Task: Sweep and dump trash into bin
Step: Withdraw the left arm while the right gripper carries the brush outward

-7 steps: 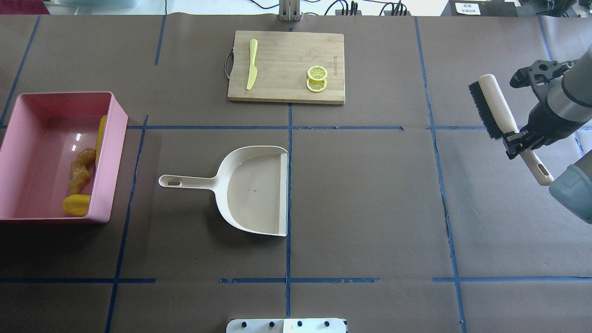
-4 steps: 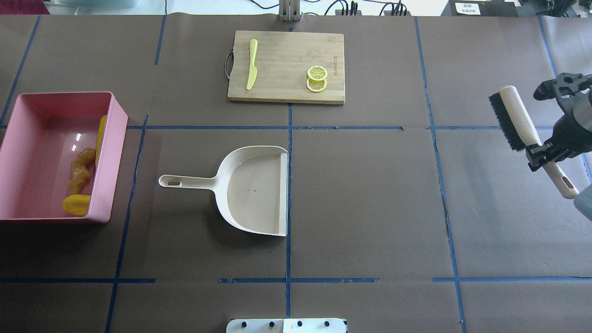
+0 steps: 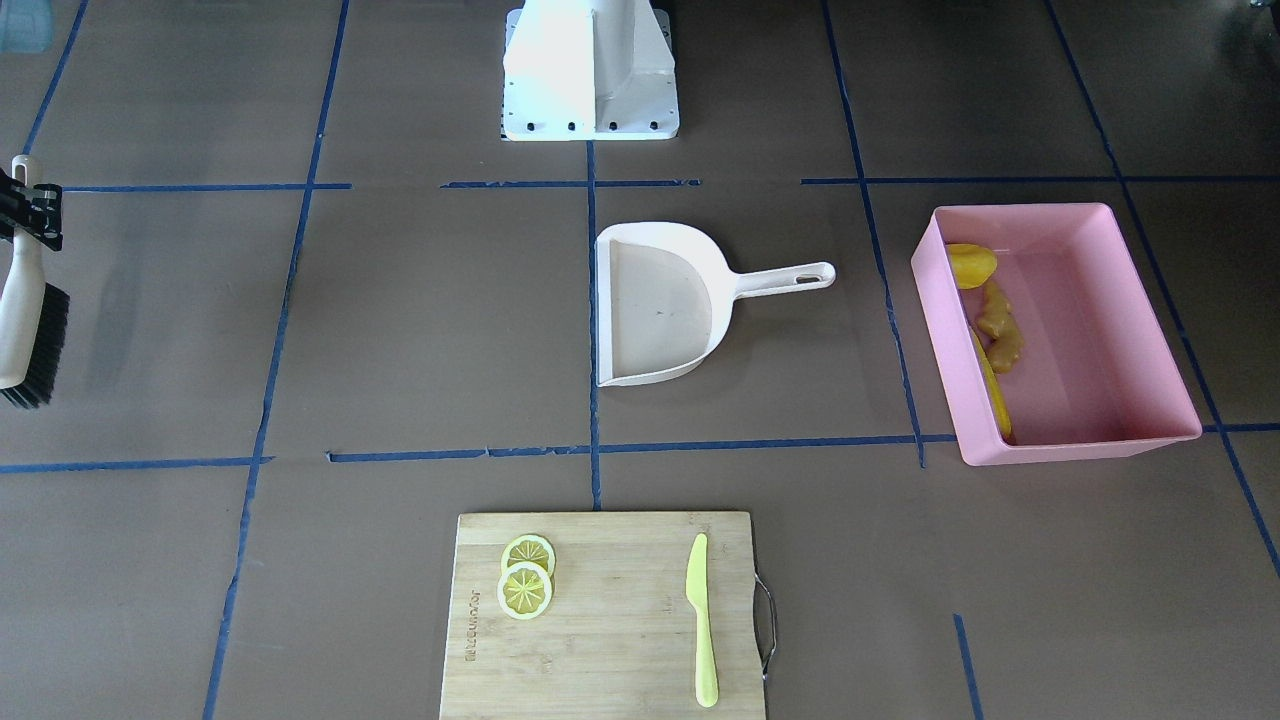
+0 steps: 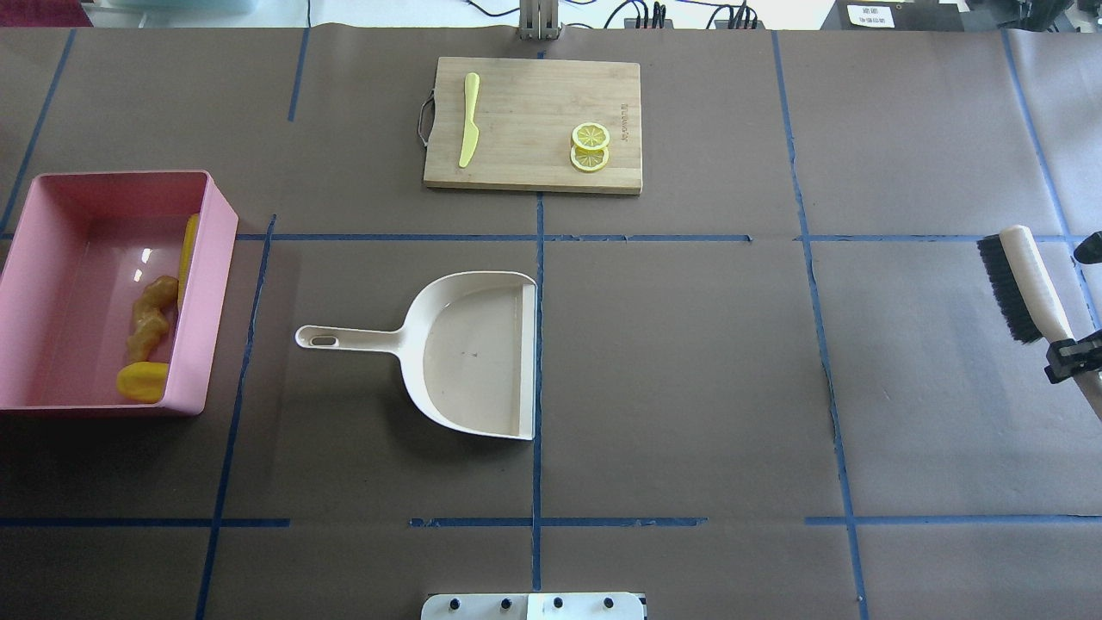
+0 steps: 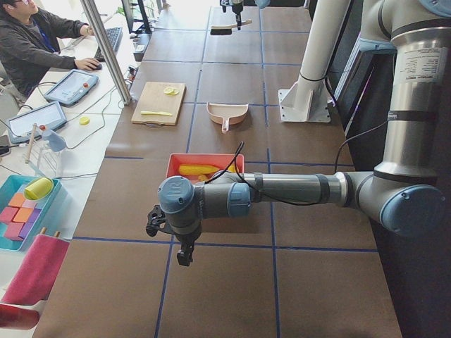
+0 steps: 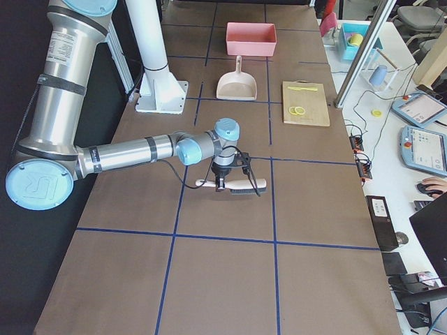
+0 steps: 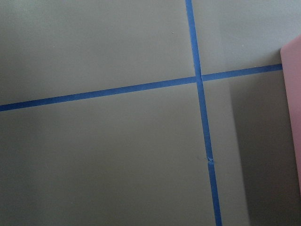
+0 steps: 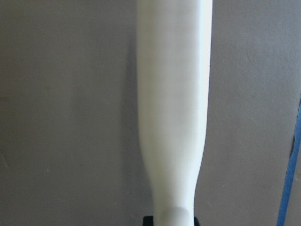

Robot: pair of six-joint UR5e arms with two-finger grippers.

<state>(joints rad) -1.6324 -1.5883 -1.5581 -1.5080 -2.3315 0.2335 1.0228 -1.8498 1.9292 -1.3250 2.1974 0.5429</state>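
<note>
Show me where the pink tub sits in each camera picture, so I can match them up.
Front-facing: the bin is at the right.
Overhead: the bin is at the far left.
Exterior left: the bin is at the centre, just beyond the left arm.
Exterior right: the bin is at the top centre.
Left wrist: a pink sliver at the right edge.
Right wrist: not in it.
Landmark: the beige dustpan lies beside it, toward the table's middle.

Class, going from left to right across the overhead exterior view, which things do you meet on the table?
Pink bin → dustpan → lemon slices → brush. The cutting board and knife overlap the dustpan's span, so they are left out.
</note>
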